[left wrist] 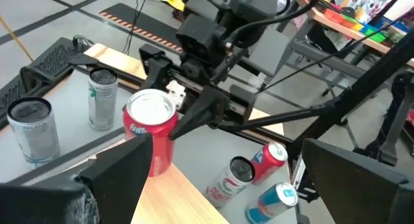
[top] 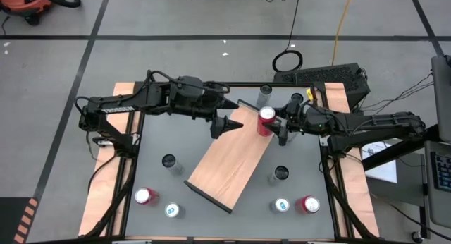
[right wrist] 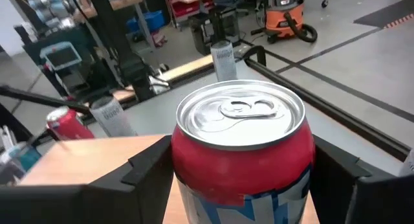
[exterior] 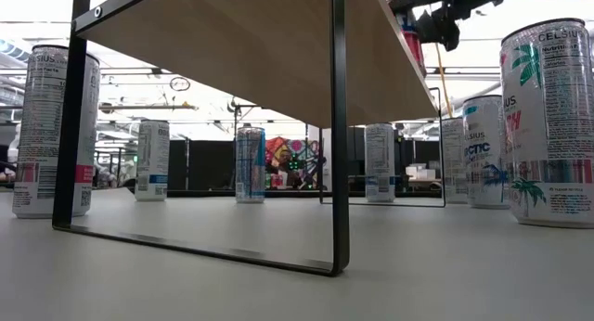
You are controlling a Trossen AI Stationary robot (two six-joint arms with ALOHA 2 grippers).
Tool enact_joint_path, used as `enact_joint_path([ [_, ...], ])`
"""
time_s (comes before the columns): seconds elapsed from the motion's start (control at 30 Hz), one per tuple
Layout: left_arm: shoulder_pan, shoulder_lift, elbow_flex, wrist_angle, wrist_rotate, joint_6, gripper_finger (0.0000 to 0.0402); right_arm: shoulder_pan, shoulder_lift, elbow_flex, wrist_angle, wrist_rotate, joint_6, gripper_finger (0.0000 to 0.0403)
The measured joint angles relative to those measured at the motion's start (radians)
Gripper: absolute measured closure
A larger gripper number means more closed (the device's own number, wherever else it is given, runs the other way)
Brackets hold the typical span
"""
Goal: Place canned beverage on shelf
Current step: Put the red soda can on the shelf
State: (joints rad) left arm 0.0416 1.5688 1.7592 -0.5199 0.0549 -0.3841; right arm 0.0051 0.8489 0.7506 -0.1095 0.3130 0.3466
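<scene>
A red canned beverage (right wrist: 240,146) with a silver top stands upright over the far end of the shelf (top: 229,159), a light wooden board on black frame legs (exterior: 339,154). My right gripper (top: 273,124) reaches in level from the table's right and is shut on the can. Whether the can's base touches the board, I cannot tell. My left gripper (top: 225,125) hovers open over the board's far part, just left of the can, with nothing between its fingers (left wrist: 123,179). My right gripper pinches the can's upper side wall (right wrist: 194,166), just under the rim, between its two fingers (right wrist: 145,169), one on each side. The fingers come in level from the table's right. The can stays upright; its base is out of the wrist view.
Several other cans stand on the grey tabletop around the shelf: two near the far edge (top: 265,93), one left of the board (top: 168,161), others along the near edge (top: 146,196) (top: 308,204). A keyboard (top: 331,76) lies beyond the far right corner.
</scene>
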Motion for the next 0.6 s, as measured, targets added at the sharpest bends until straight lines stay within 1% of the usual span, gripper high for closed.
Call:
enact_joint_path([
  [0.13, -0.009, 0.000, 0.000, -0.003, -0.044, 0.005, 0.0004, 0.000, 0.026, 0.000, -0.004, 0.000, -0.010, 0.0154],
  [0.47, -0.009, 0.000, 0.000, -0.014, -0.052, 0.008, 0.0004, -0.018, 0.037, -0.016, -0.012, 0.000, -0.073, 0.0154],
  [0.6, -0.005, 0.000, 0.000, -0.015, -0.063, 0.037, 0.0004, -0.019, 0.032, -0.025, -0.010, -0.006, -0.078, 0.0154],
])
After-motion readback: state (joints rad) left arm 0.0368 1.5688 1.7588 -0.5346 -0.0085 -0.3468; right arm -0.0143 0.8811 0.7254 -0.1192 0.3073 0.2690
